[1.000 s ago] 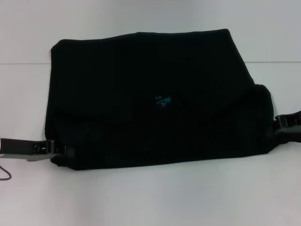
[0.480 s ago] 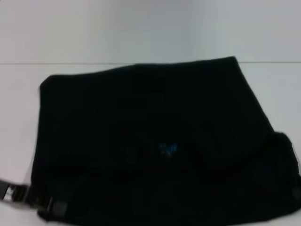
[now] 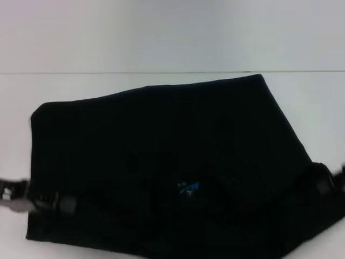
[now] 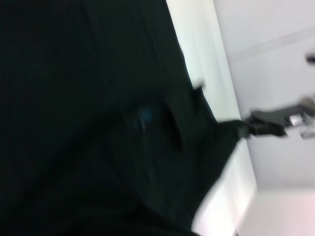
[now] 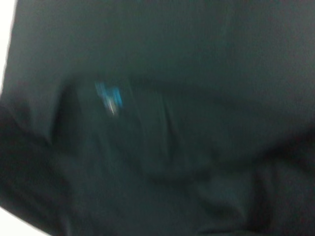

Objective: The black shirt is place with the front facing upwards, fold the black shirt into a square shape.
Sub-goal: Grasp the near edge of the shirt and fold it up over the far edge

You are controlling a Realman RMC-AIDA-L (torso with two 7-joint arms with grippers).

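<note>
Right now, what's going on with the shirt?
Both arms are mid-fold on the black shirt. The left claw grips its near left corner and the right claw grips its right edge, with the cloth stretched between them over the white table. The blue neck label shows near the middle of the shirt. The shirt is not square yet.

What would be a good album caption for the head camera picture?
Two robot grippers, left gripper and right gripper, at the side edges of a black shirt on a white table.
</note>
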